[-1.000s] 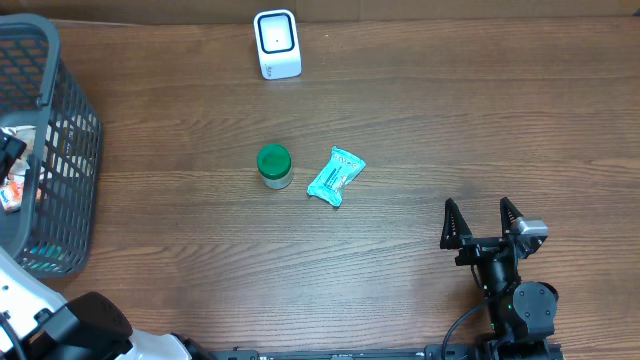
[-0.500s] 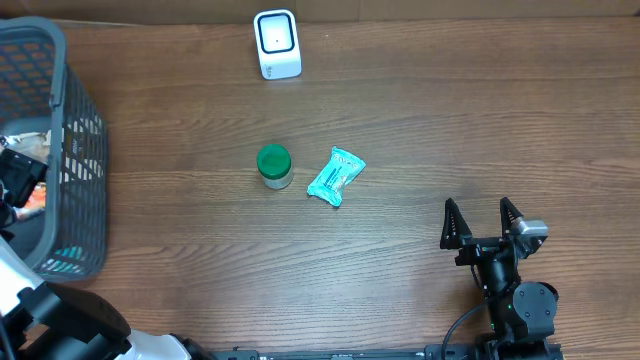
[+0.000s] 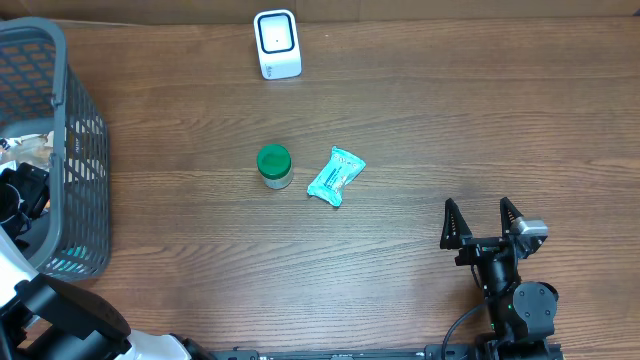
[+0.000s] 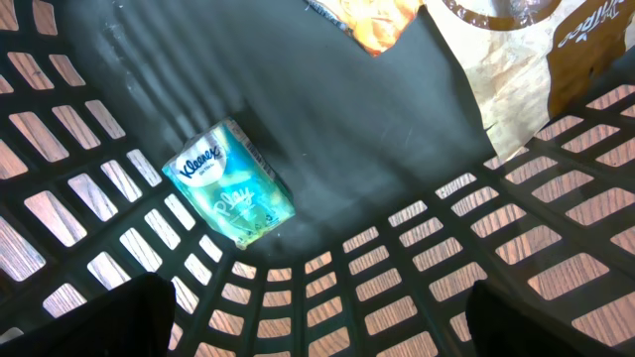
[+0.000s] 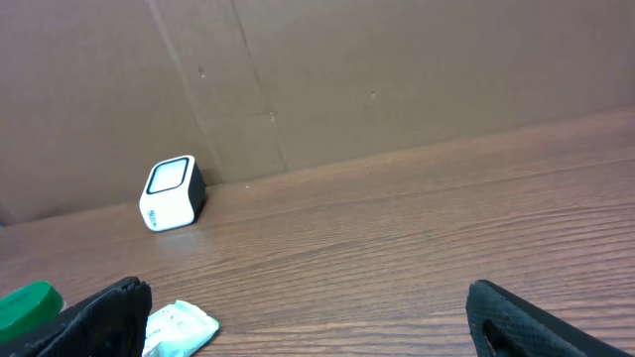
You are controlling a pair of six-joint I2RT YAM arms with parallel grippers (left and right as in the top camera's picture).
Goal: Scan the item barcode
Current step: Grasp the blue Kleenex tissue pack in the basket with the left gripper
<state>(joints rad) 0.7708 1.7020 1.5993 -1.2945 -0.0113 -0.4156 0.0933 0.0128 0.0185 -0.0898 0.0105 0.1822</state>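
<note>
1. The left pincer (image 4: pixel 317 332) hangs inside the grey basket (image 3: pixel 88 140) at the left end of the counter (image 3: pixel 420 120). Its fingers stand wide apart, showing only as dark blurs in the bottom corners of the wrist view, and there is nothing between them.
2. A Kleenex tissue pack (image 4: pixel 230 183) lies ahead of that pincer, apart from both fingers and nearer the one on the left of the wrist view. It rests tilted on the basket's dark floor, at the edge where the mesh begins.
3. Further ahead of the left pincer, toward the other finger's side, lies a brown-and-white wrapper (image 4: pixel 516 69).
4. The right pincer (image 3: pixel 477 215) sits well above the counter's near right part, its fingers spread to full width and holding nothing.
5. The white scanner (image 3: pixel 277 44) stands far ahead of the right pincer and off to its left, near the counter's back edge, upright.
6. Between that pincer and the scanner, also to its left and well apart from it, lie a teal packet (image 3: pixel 336 176) and a green-lidded jar (image 3: pixel 274 165). The jar stands upright just beside the packet, on the side away from the pincer.
</note>
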